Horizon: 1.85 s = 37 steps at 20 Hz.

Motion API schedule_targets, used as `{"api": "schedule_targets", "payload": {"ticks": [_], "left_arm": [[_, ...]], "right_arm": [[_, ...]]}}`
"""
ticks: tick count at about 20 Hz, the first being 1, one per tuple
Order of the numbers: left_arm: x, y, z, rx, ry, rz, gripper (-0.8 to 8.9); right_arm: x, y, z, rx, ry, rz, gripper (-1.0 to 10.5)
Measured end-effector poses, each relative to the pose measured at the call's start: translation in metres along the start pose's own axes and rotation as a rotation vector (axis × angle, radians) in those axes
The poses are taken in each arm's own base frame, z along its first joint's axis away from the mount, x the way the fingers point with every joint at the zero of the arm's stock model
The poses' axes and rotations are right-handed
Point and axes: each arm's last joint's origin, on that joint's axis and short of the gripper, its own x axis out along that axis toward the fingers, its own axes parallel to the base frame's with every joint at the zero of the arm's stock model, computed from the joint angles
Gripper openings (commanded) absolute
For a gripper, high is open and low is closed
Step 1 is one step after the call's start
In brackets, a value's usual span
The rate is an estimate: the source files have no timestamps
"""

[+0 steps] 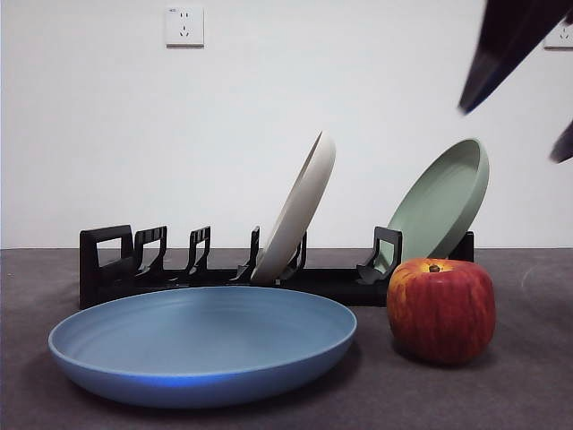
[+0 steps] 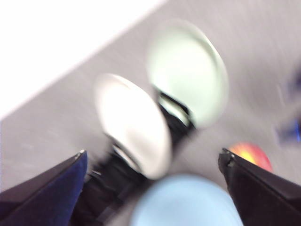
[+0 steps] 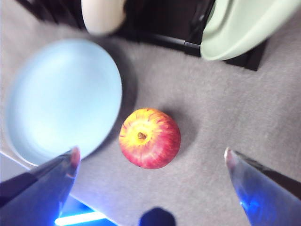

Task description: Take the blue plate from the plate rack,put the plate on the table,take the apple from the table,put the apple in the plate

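Note:
The blue plate [image 1: 201, 345] lies flat on the table [image 1: 528, 376] in front of the black plate rack [image 1: 112, 264]. Just right of it the red apple [image 1: 440, 309] stands upright, stem up. My right gripper [image 3: 151, 151] hangs open above the apple [image 3: 149, 138], one jaw to each side and well clear of it, with the blue plate [image 3: 61, 99] beside. In the front view its dark jaws [image 1: 515, 125] show at the top right. My left gripper [image 2: 153, 157] is open and empty, high over the blurred rack [image 2: 113, 179], blue plate [image 2: 186, 202] and apple [image 2: 251, 155].
A cream-white plate [image 1: 300, 206] leans in the middle of the rack. A sage-green plate [image 1: 443, 202] leans at the rack's right end, right behind the apple. A wall socket [image 1: 183, 25] is on the white wall behind.

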Motion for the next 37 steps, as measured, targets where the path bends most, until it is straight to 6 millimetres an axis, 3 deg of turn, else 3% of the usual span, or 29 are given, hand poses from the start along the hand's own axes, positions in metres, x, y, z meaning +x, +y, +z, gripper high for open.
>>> {"api": "schedule_targets", "payload": {"ticks": [5, 9, 11, 18, 22, 29, 33, 37], "left_arm": [[-0.080, 0.065, -0.007, -0.156, -0.194, 0.122, 4.70], [-0.134, 0.090, -0.030, -0.218, -0.296, 0.162, 4.68], [-0.150, 0.096, -0.041, -0.230, -0.312, 0.166, 4.68], [-0.153, 0.096, -0.056, -0.224, -0.217, 0.159, 4.68], [-0.153, 0.096, -0.058, -0.231, -0.202, 0.158, 4.68], [-0.152, 0.095, -0.061, -0.222, -0.172, 0.157, 4.68], [-0.150, 0.095, -0.061, -0.229, -0.155, 0.156, 4.68], [-0.148, 0.094, -0.062, -0.226, -0.139, 0.157, 4.68]], "right_arm": [[0.035, 0.025, 0.014, -0.119, 0.109, -0.099, 5.5], [0.075, 0.031, 0.012, -0.150, 0.218, -0.119, 5.5], [0.092, 0.029, 0.010, -0.156, 0.259, -0.154, 5.5], [0.135, 0.025, 0.005, -0.154, 0.333, -0.157, 4.9], [0.138, 0.026, 0.004, -0.147, 0.352, -0.119, -0.3], [0.127, 0.027, 0.005, -0.130, 0.357, -0.120, -0.1], [0.089, 0.054, 0.035, -0.129, 0.162, 0.015, -0.1], [0.079, 0.080, 0.056, -0.150, 0.086, 0.120, -0.1]]}}
